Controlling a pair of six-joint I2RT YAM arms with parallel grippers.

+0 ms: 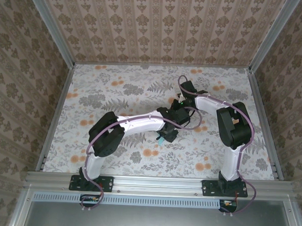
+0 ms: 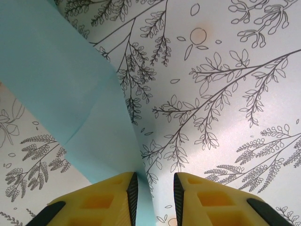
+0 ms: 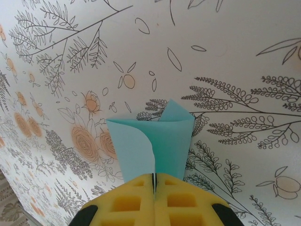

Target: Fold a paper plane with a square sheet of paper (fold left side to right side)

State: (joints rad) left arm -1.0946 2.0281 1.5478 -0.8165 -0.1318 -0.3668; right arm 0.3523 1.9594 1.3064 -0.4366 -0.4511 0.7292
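Two fingers of the right gripper pinch the turquoise sheet of paper tight, and it curls out toward 12 o'clock over the table. Left gripper sits at a narrow gap, sheet running past its left finger toward 10 o'clock.

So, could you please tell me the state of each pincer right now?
Left pincer: open, paper passing through its gap.
Right pincer: closed, holding the paper.
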